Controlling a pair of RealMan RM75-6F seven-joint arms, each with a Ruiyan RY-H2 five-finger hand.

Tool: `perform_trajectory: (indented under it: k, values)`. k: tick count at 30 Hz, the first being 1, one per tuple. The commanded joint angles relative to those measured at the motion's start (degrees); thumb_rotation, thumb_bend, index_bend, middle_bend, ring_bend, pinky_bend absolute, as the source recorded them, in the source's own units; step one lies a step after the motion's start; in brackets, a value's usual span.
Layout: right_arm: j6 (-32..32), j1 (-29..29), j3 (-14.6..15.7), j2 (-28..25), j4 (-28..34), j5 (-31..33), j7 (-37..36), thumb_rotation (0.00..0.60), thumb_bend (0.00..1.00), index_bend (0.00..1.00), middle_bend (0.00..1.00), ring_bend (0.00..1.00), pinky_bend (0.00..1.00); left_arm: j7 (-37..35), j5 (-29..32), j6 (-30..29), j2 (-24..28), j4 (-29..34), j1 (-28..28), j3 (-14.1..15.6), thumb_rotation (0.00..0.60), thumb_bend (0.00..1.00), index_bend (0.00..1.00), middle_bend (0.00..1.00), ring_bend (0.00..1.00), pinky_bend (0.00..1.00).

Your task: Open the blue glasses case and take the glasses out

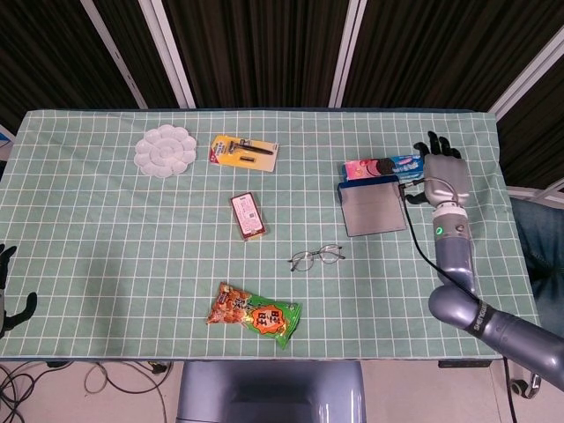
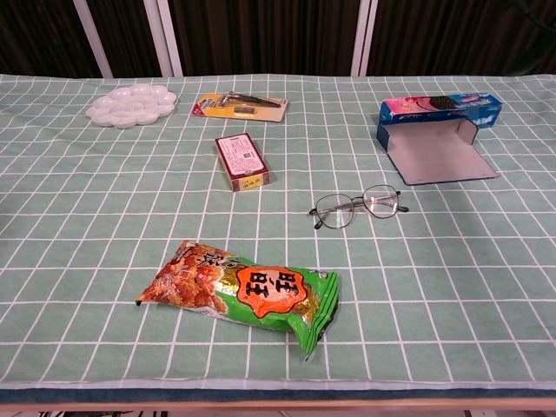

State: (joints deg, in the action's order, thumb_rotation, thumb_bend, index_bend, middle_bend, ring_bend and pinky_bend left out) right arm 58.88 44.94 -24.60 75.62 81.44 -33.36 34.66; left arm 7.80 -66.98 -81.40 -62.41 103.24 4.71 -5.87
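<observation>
So the right hand [image 1: 443, 172] is hovering over the far right part of the table, fingers spread apart and pointing toward the far edge, nothing in them. Only the head view catches it; the chest view doesn't show it at all. Just to the left of those fingers is the blue glasses case [image 1: 374, 206], lying flat and wide open with its grey inside facing up, near the hand but not touching it as far as I can tell. Right behind the case, along its far edge, sits a pink and blue cookie box [image 1: 382, 166], and its right end comes close to the fingertips.

Further from the hand, toward the middle of the table and nearer the robot, the glasses [image 1: 316, 256] are lying out on the green checked tablecloth [image 1: 106, 229], well clear of the case. Past those there's a small red box [image 1: 248, 216], and nearer the front edge an orange and green snack bag [image 1: 254, 315]. Way over on the far side from the hand you get a yellow carded tool pack [image 1: 244, 152] and a white flower-shaped paint palette [image 1: 165, 151].

The left hand [image 1: 9, 291] only peeks in at the left edge of the head view, off the table, and I can't tell how its fingers are set.
</observation>
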Motion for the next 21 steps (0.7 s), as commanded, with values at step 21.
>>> perform_trajectory:
  k: [21]
  values:
    - [28.5,-34.7,20.6,-11.7,16.7,-46.0,-31.8,0.600,0.24,0.19,0.00,0.00,0.17,-4.6,-7.1,-3.1,-0.8,-2.5,-0.9,0.2,0.600,0.39,0.06,0.00,0.00,0.00]
